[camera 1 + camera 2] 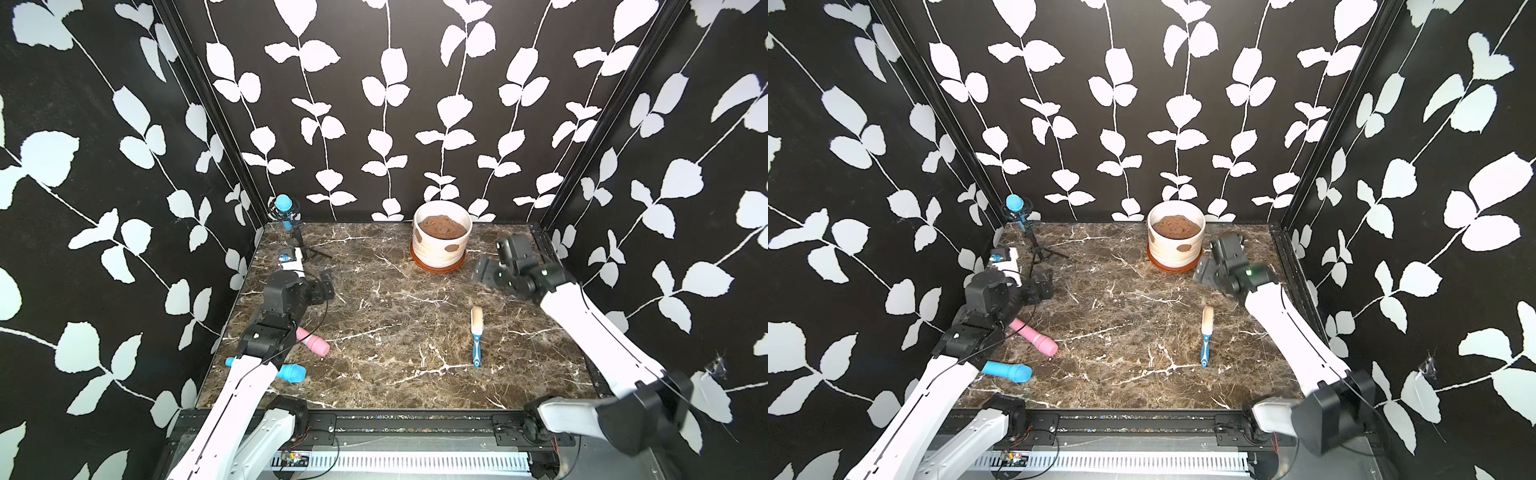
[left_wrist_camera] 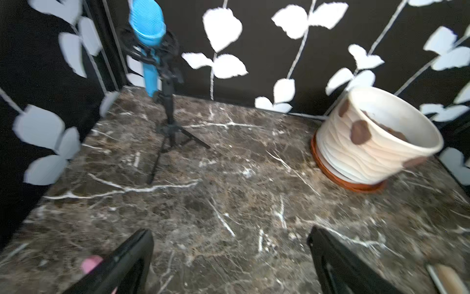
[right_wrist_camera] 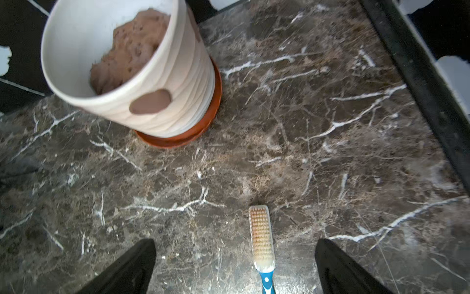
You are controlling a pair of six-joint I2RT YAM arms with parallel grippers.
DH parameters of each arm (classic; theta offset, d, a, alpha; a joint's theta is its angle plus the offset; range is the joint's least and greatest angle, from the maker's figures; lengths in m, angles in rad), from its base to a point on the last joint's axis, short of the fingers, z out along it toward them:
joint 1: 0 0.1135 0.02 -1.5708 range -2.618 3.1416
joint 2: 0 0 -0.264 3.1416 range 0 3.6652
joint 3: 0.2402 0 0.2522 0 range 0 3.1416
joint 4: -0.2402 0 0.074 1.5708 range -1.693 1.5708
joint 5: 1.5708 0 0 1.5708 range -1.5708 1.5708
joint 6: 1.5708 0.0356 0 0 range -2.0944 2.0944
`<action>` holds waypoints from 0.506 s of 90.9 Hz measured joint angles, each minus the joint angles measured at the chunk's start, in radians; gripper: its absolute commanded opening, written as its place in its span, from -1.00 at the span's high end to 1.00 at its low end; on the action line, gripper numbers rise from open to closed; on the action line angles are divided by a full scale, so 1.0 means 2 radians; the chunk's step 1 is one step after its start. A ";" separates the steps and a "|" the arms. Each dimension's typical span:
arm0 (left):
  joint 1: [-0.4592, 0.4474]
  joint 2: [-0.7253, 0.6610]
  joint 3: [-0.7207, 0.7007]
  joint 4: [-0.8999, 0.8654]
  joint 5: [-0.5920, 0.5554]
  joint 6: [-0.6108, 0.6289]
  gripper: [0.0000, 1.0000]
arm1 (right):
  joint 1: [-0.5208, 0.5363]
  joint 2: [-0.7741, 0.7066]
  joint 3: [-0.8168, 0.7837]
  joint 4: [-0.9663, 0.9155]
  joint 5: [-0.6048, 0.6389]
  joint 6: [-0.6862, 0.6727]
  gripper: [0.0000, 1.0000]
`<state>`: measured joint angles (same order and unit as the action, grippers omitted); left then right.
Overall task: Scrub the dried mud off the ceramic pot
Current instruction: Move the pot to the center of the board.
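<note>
The ceramic pot (image 1: 441, 245) stands at the far side of the bench (image 1: 395, 340), a little right of centre, upright on an orange-brown saucer (image 1: 436, 267) and heaped inside with lumpy brown soil (image 1: 441, 228). The dried mud (image 1: 451, 248) shows as flat reddish-brown patches on the ribbed outer wall: one faces near and right, and another sits on the left side under the rim. The right claw (image 1: 496, 259) hangs just to the right of the pot, near it but not touching, with its jaws spread wide and nothing between them. A brush (image 1: 476, 332) lies bristles-up on the bench nearer than the pot and well apart from it, its cream head pointing far and its blue-and-white handle pointing near. In the right wrist view its head shows between the two black fingers (image 3: 132, 264). The left claw (image 1: 326, 286) is well off to the left of the pot, also spread and empty. A pink microphone (image 1: 316, 344) and a blue microphone (image 1: 292, 372) lie beside the left arm. A third microphone stands on a tripod (image 1: 286, 210) in the far left corner.
</note>
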<state>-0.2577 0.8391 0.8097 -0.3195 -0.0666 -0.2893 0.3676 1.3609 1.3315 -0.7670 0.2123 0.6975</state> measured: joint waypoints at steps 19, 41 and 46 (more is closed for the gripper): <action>-0.095 0.079 0.026 -0.022 0.077 0.040 -0.97 | 0.000 0.147 0.197 -0.040 0.050 -0.013 -0.87; -0.161 0.182 0.119 -0.091 0.083 0.097 -0.97 | 0.000 0.352 0.438 -0.122 0.065 -0.014 -0.56; -0.162 0.206 0.134 -0.105 0.084 0.108 -0.97 | -0.001 0.393 0.488 -0.147 0.072 -0.011 -0.45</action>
<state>-0.5816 1.2503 1.0782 -0.5293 0.1009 -0.0727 0.3664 2.1464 2.3074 -1.0607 0.3557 0.6762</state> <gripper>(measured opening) 0.985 0.777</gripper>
